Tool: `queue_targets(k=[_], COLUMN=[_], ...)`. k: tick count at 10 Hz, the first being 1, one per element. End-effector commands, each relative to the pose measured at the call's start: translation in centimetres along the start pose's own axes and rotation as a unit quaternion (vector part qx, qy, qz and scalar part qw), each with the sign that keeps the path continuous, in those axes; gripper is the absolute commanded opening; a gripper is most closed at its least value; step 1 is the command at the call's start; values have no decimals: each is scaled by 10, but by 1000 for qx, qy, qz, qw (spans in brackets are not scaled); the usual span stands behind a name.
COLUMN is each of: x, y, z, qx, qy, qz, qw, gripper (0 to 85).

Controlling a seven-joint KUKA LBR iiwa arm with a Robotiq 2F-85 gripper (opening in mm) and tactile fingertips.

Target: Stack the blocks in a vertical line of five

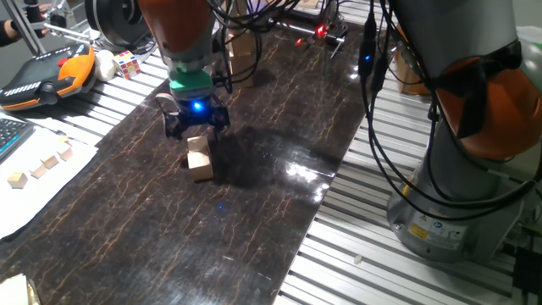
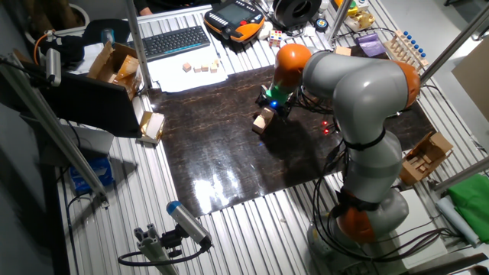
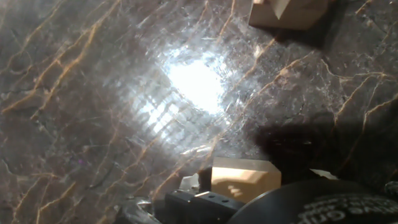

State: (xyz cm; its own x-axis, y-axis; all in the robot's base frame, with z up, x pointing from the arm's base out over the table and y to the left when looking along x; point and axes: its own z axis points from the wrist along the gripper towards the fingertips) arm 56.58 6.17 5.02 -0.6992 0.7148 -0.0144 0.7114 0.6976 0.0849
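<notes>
On the dark marble-patterned mat [image 1: 254, 195] covering the slatted metal bench [image 1: 373, 246], near its far-left part in one fixed view, stands a short stack of pale tan unpainted wooden blocks [image 1: 200, 158]: approx two cubes, one on the other, top one turned a bit vs the bottom. The black two-finger gripper [image 1: 196, 124] w/ a blue light hangs just above and slightly behind the stack. Fingers look spread either side of the stack top, and they're not holding a block. Hand view shows one tan block [image 3: 244, 180] right by the gripper body at the bottom edge, and a cardboard box standing on the mat at the top edge, well apart from the block; bright glare between them. To the left, off the mat, tiny pale cubes [image 1: 51, 161] sit on white paper [image 1: 34, 191]. A multicoloured Rubik's cube [image 1: 127, 63] sits far left beside an orange-and-black pendant [image 1: 47, 76].
</notes>
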Motion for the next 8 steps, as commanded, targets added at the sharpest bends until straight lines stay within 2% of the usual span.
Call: queue_targets(k=[1, 4, 6, 8], x=[1, 8, 8, 9], y=[-1, -5, -5, -6], z=[1, 6, 6, 9], qx=[2, 4, 4, -3], qy=[-1, -5, -8, -5], qz=[0, -1, 0, 10], qw=[1000, 1000, 1000, 1000], gripper=[850, 850, 827, 673])
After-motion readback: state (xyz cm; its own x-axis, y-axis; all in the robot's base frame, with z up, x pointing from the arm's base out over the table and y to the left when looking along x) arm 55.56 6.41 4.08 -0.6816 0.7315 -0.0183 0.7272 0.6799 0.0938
